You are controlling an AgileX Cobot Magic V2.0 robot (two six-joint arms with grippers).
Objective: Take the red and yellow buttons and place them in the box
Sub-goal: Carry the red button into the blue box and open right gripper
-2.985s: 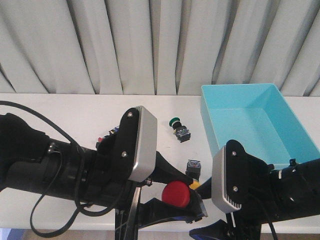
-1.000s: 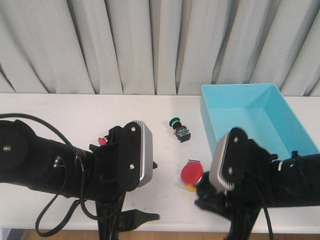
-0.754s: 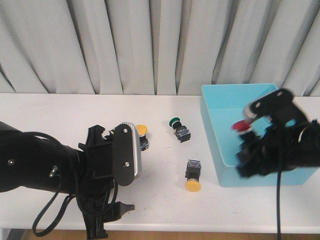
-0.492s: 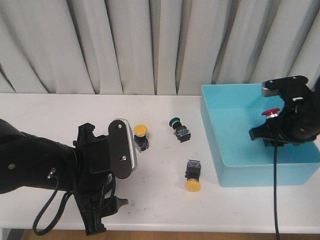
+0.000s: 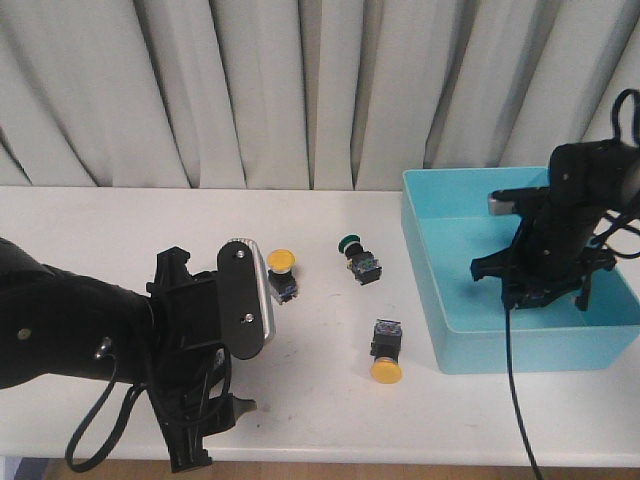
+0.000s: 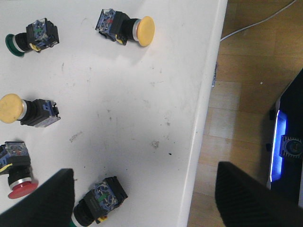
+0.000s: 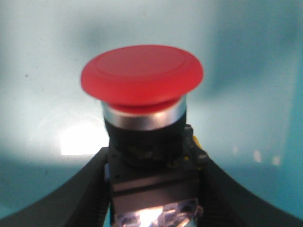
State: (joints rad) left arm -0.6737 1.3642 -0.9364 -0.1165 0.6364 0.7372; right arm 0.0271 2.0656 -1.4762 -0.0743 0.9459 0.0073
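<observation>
Red button (image 7: 142, 78) sits clamped by its black body in the right pincer (image 7: 151, 198), cap pointing away from the wrist, over the box (image 5: 445, 330) floor. Front view: right pincer (image 5: 545, 285) hangs low inside the box, walls on all sides.

Judgement: release here. Part the jaws low so the button drops short and does not bounce out, then lift straight up clear of the near wall.

Left pincer (image 6: 142, 198) is spread apart, empty, hovering over the counter (image 6: 123, 109) near its edge. Ahead of it lie two yellow buttons (image 6: 125, 28) (image 6: 26, 109), another red button (image 6: 16, 168), and two green-capped ones (image 6: 31, 35) (image 6: 97, 201), all apart. Nothing blocks the drop.
</observation>
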